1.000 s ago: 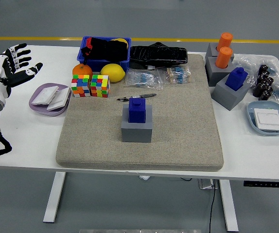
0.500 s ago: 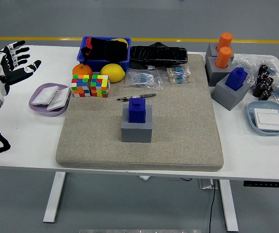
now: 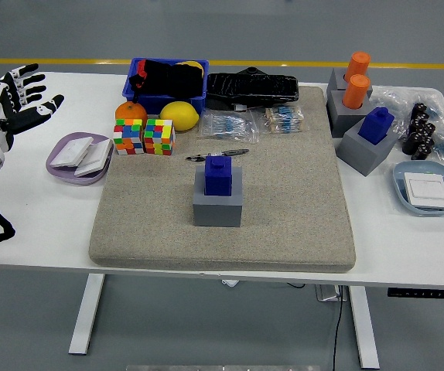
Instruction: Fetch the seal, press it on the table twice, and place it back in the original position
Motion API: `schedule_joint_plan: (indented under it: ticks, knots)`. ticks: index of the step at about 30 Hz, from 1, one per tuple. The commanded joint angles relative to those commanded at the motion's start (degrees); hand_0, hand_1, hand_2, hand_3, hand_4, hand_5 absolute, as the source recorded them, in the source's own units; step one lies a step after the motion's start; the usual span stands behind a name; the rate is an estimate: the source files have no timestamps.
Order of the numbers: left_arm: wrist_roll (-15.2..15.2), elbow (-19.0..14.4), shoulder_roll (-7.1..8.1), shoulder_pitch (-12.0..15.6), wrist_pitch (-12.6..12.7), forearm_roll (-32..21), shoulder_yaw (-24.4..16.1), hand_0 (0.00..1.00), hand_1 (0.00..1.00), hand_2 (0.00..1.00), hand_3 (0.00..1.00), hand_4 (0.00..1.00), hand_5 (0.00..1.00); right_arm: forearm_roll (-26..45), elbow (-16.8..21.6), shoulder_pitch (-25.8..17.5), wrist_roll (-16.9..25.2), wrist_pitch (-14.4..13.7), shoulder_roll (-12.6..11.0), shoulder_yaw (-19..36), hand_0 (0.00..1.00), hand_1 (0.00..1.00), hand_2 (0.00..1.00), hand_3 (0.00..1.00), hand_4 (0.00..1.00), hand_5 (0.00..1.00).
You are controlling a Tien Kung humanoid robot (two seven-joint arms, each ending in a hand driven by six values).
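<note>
my left hand [image 3: 9, 108] is up over the far left end of the white counter [image 3: 44, 224], fingers spread wide apart, holding nothing. my right hand isn't showing at all.

the landmark here is the grey-beige felt mat [image 3: 284, 216] in the middle of the counter. right in the middle of that mat sits the dark blue block-shaped seal [image 3: 219, 175], upright in its square grey holder [image 3: 217, 206], well apart from my hand. just behind the seal, lying on the mat, a black pen [image 3: 216, 155].

along the mat's far edge: two clear bags of small parts [image 3: 254, 121], and behind them a black plastic tray [image 3: 251, 87]. off the mat's far-left corner, two multicoloured puzzle cubes [image 3: 144, 136] side by side, an orange [image 3: 131, 112] and a yellow lemon [image 3: 179, 116] behind them, then a blue plastic bin [image 3: 166, 86] with dark things inside. left of the mat, between it and my hand, a lilac plate [image 3: 61, 168] carrying white packets.

right of the mat, a second blue seal [image 3: 376, 124] in a grey holder, two orange cylinders [image 3: 356, 79] in another grey stand behind it, a cluster of small black cylinders [image 3: 418, 131], and a light blue dish [image 3: 404, 189].
</note>
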Motion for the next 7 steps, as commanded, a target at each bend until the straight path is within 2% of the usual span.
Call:
schedule_joint_plan:
  ticks: [7]
  knots:
    - [0.0, -0.1, -0.03, 0.0, 0.0, 0.0, 0.0, 0.750, 0.759, 0.787, 0.825, 0.822, 0.094, -0.2, 0.0, 0.0, -0.1, -0.1, 0.0, 0.3, 0.783, 0.683, 0.663, 0.617, 0.782, 0.447]
